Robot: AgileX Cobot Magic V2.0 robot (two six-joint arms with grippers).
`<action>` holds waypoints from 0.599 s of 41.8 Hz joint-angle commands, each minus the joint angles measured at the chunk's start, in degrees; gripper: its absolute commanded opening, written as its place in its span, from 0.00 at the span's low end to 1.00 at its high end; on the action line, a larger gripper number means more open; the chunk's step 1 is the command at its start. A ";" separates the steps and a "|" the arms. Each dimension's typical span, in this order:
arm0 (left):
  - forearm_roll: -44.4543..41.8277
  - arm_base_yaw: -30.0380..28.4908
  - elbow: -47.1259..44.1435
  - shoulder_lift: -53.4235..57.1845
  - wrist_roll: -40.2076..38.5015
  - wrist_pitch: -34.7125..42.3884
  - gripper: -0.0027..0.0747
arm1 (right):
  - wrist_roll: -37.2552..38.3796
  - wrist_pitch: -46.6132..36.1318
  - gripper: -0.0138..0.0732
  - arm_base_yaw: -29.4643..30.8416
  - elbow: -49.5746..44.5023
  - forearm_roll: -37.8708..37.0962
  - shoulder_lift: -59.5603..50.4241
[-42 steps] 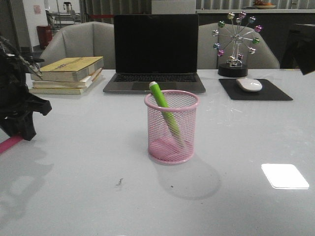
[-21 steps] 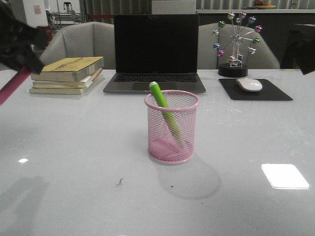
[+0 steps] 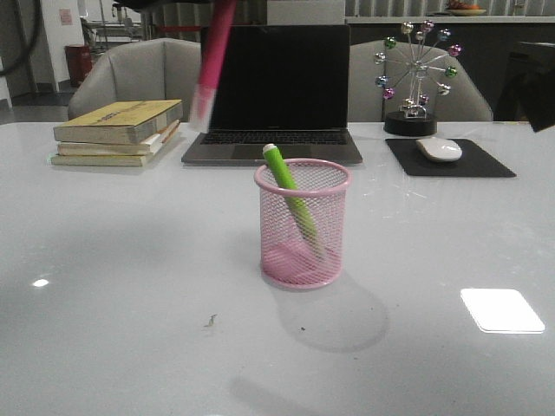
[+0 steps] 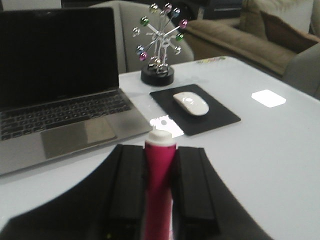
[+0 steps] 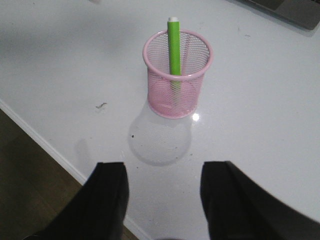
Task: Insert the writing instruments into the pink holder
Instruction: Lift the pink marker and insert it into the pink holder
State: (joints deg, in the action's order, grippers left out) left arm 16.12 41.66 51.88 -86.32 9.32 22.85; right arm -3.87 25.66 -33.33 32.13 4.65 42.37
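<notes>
My left hand (image 4: 159, 200) is clenched on the pink marker (image 4: 159, 185), one finger (image 4: 127, 192) pressed against each side of its barrel, and its whitish tip (image 4: 160, 134) pokes out past them. From the front the marker (image 3: 211, 61) is a blurred streak high above the worktop (image 3: 130, 286), in front of the laptop's (image 3: 276, 87) left side, tip pointing down and tilted slightly. It is well apart from the pink holder (image 3: 303, 223) and touches nothing but my fingers.

The holder stands upright near the middle of the worktop, closer to the front edge than the laptop is. The green marker (image 3: 290, 195) is already inside it, leaning so that its upper end rests toward the rim's left side and sticks out above the rim, while its lower end reaches the base toward the right.

My right hand (image 5: 165, 200) hangs released over the worktop's front edge, its two fingers (image 5: 107, 200) spread wide with nothing between them; the holder (image 5: 177, 72) with the green marker (image 5: 173, 47) sits beyond them, untouched.

Along the back edge lie a stack of books (image 3: 120, 132) toward the left corner, the open laptop in the middle, and a mouse (image 3: 439, 149) on a black pad (image 3: 451, 159) to the right, with a small wheel ornament (image 3: 416, 74) behind it.
</notes>
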 commanded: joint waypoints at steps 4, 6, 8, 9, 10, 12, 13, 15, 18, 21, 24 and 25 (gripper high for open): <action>0.44 5.11 1.48 -4.76 -0.68 18.21 0.15 | -0.35 -3.83 0.68 0.25 1.53 -0.62 -0.33; 0.44 6.17 1.73 -6.50 -0.68 20.52 0.15 | -0.35 -3.83 0.68 0.25 1.53 -0.62 -0.33; 0.44 6.69 2.33 -8.01 -0.68 21.35 0.15 | -0.35 -3.83 0.68 0.25 1.53 -0.62 -0.33; 0.04 6.69 2.90 -9.25 -0.68 21.63 0.15 | -0.35 -3.83 0.68 0.25 1.53 -0.62 -0.33; -0.49 6.69 3.51 -10.01 -0.68 22.13 0.15 | -0.35 -3.83 0.68 0.25 1.53 -0.62 -0.33; -0.63 6.69 4.66 -11.63 -0.68 22.36 0.16 | -0.35 -3.83 0.68 0.25 1.53 -0.62 -0.33; -0.63 6.69 5.31 -12.42 -0.68 22.36 0.18 | -0.35 -3.83 0.68 0.25 1.53 -0.62 -0.33; -0.63 6.69 6.24 -13.59 -0.68 22.10 0.21 | -0.35 -3.83 0.68 0.25 1.53 -0.62 -0.33; -0.75 6.69 7.07 -14.88 -0.68 22.13 0.31 | -0.35 -3.83 0.68 0.25 1.53 -0.62 -0.33; -0.99 6.69 7.58 -15.63 -0.68 22.13 0.41 | -0.35 -3.83 0.68 0.25 1.53 -0.62 -0.33; -0.99 6.69 7.59 -15.91 -0.68 22.13 0.49 | -0.35 -3.83 0.68 0.25 1.53 -0.62 -0.33; -0.99 6.69 7.59 -15.91 -0.68 22.13 0.52 | -0.35 -3.83 0.68 0.25 1.53 -0.62 -0.33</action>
State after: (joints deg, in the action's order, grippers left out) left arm 15.76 47.98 57.49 -104.81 9.21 39.54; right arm -3.87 25.66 -33.33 32.13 4.56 42.37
